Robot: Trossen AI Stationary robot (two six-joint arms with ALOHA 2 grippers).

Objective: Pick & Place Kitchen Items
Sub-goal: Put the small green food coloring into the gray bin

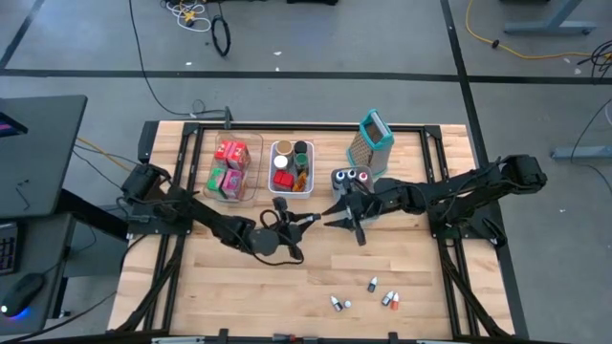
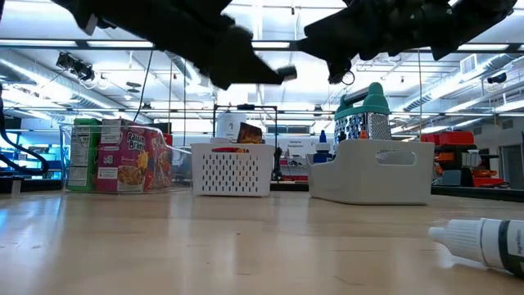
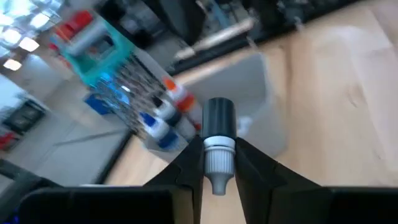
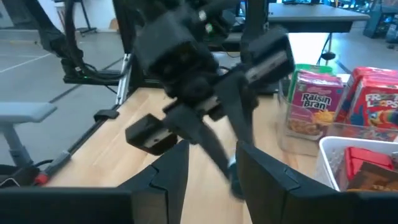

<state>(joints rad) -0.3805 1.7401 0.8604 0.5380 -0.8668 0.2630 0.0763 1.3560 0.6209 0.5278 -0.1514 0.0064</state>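
A small bottle (image 3: 217, 146), dark with a white cap, is pinched between the fingers of the left gripper (image 1: 308, 221), held above mid-table and facing the grey bin (image 1: 350, 180). It should be carried level over the bin's rim, clear of the grater (image 1: 373, 143), and lowered among the bottles there before release. The right gripper (image 1: 333, 222) hangs close opposite, its fingers parted and empty; it is to take the bottle from the left one.

Back row, left to right: clear bin (image 1: 233, 168) holding packets, white bin (image 1: 292, 167), grey bin (image 1: 350, 179) of small bottles; grater (image 1: 372, 142) behind grey bin. Loose small bottles (image 1: 366, 295) near front edge, right of centre
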